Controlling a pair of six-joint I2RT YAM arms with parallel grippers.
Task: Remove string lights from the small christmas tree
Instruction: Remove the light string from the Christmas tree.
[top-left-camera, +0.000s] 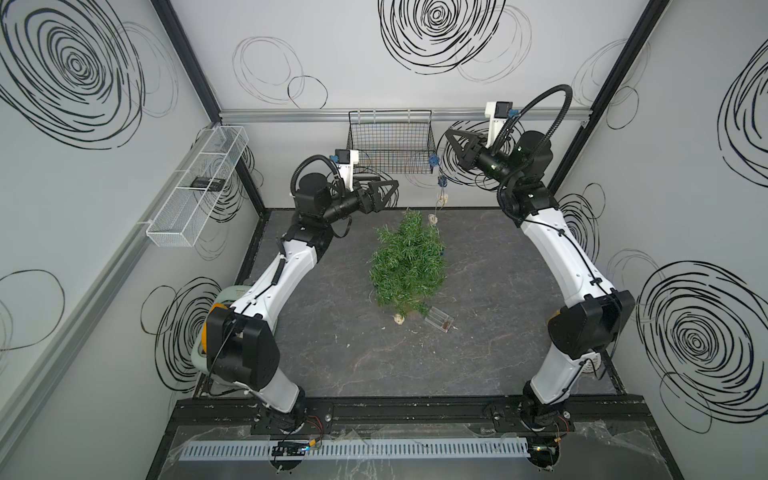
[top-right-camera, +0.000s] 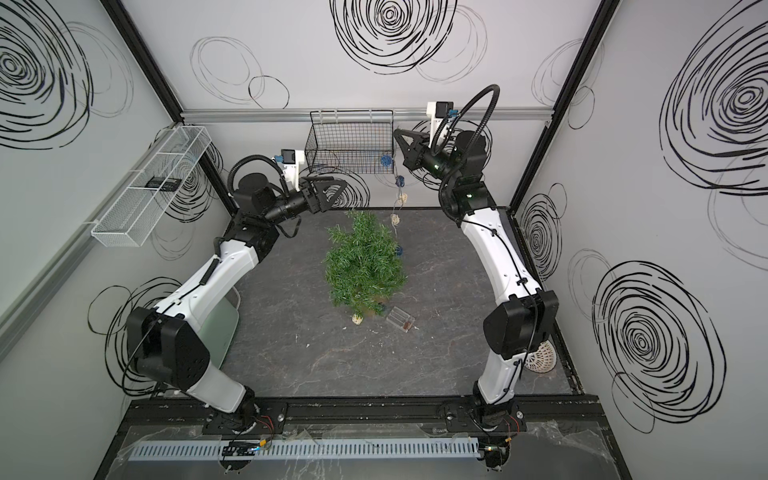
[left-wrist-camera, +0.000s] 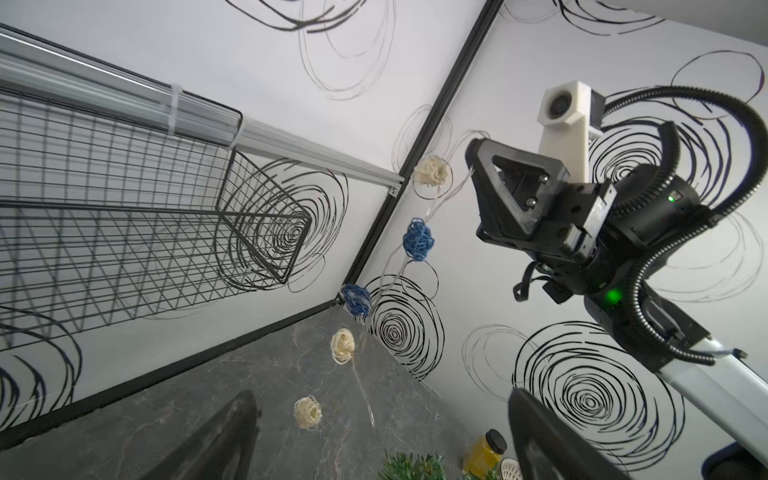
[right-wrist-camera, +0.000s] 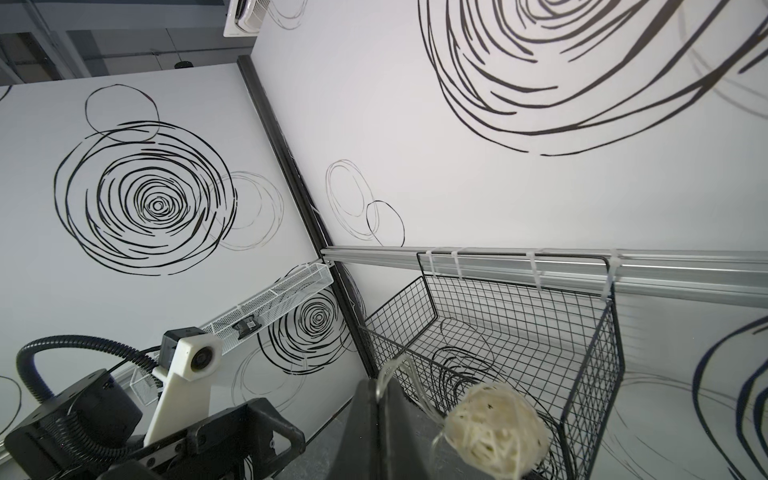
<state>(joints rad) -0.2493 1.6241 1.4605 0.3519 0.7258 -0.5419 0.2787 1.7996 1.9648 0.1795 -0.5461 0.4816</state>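
Observation:
The small christmas tree stands mid-table, bushy and green; only its top shows in the left wrist view. The string lights hang as a clear wire from my right gripper down to the tree's right side. Blue and cream balls dangle along the wire. My right gripper is shut on the wire, with a cream ball just beside it. One cream ball lies at the tree's foot. My left gripper is open and empty, up left of the treetop.
A black wire basket hangs on the back wall beside my right gripper. A white mesh shelf is on the left wall. A small clear box lies by the tree. A white strainer and a yellow jar sit at the right.

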